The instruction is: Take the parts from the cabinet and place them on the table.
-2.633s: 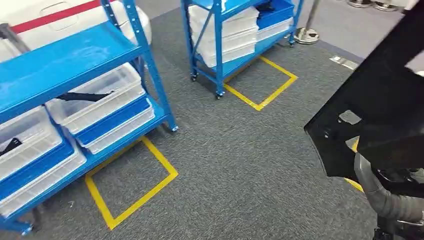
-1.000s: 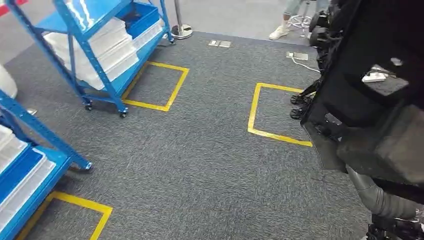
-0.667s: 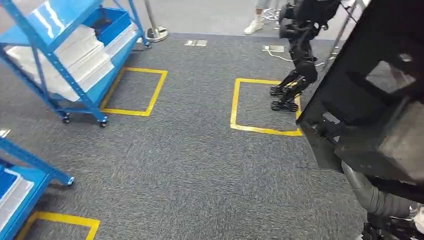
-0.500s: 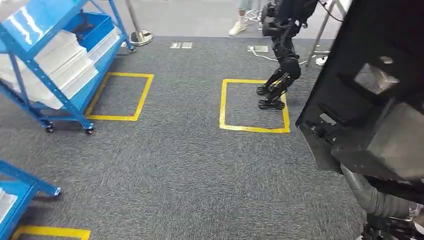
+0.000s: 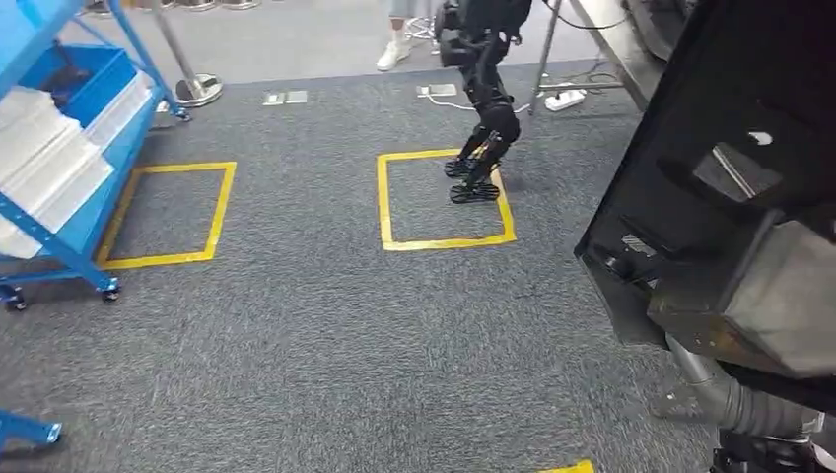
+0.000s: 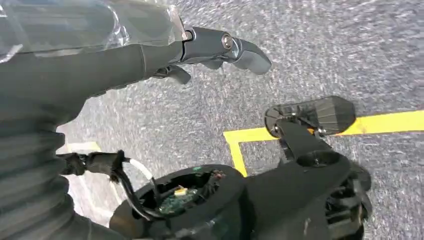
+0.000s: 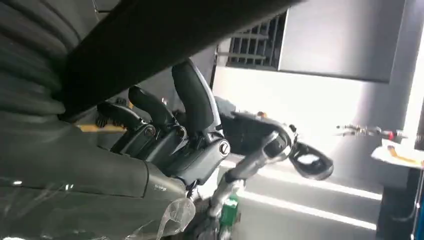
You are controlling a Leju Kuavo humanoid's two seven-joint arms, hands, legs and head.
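The robot's right hand (image 7: 170,135) is curled up against the underside of a large black panel part (image 5: 749,128), its dark fingers (image 7: 195,100) pressed to the panel's edge in the right wrist view, so it holds the part. In the head view the panel stands tilted on the right side, rising from a lower corner near the robot's ribbed grey right forearm (image 5: 730,399) toward the upper right, with cut-outs and a small white mark on its face. The left hand (image 6: 215,47) hangs over the grey carpet (image 5: 325,335) with nothing in it; its fingers are loosely extended and apart. Yellow tape squares (image 5: 442,200) mark the carpet; another black legged robot (image 5: 483,99) stands with its feet at the far right corner of the middle square. To the left a blue wheeled rack (image 5: 69,187) carries white bins (image 5: 44,168) and a blue bin, just beside a second tape square. At the far edge a person's white shoe (image 5: 394,54) rests on the lighter floor, near a round stanchion base (image 5: 197,89) and a white power strip (image 5: 567,99).
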